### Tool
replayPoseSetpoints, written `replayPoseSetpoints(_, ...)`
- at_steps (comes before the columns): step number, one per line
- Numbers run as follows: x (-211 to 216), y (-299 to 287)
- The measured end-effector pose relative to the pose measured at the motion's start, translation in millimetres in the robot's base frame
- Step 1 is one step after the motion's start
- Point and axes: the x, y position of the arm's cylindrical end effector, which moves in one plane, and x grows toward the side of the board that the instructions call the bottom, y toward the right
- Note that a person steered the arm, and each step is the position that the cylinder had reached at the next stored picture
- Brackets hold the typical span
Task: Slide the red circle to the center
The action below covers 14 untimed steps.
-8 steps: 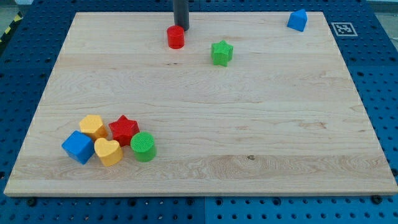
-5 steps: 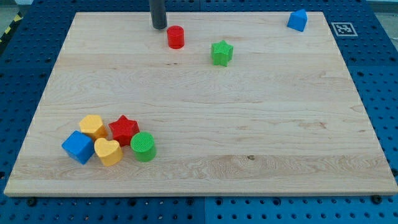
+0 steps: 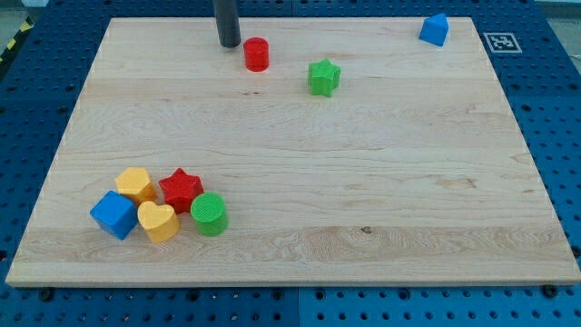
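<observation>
The red circle (image 3: 257, 54) is a short red cylinder near the view's top, left of the middle, on the wooden board (image 3: 300, 154). My tip (image 3: 229, 44) is the lower end of the dark rod, just to the left of the red circle and slightly above it in the view, a small gap apart. The green star (image 3: 323, 77) lies to the right of the red circle.
A blue block (image 3: 435, 29) sits at the top right corner. At the bottom left is a cluster: a blue cube (image 3: 114, 214), a yellow block (image 3: 136, 184), a yellow heart (image 3: 158, 221), a red star (image 3: 181, 189) and a green circle (image 3: 210, 213).
My tip has moved from just above the red circle to its upper left. The red circle and the other blocks have not moved.
</observation>
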Motion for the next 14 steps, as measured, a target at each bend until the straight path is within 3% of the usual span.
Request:
replayPoseSetpoints(2,2.0,-9.2)
replayPoseSetpoints(5,12.8,35.7)
replayPoseSetpoints(6,50.6,37.7)
replayPoseSetpoints(11,104.8,37.7)
replayPoseSetpoints(13,98.2,48.3)
replayPoseSetpoints(14,73.5,42.9)
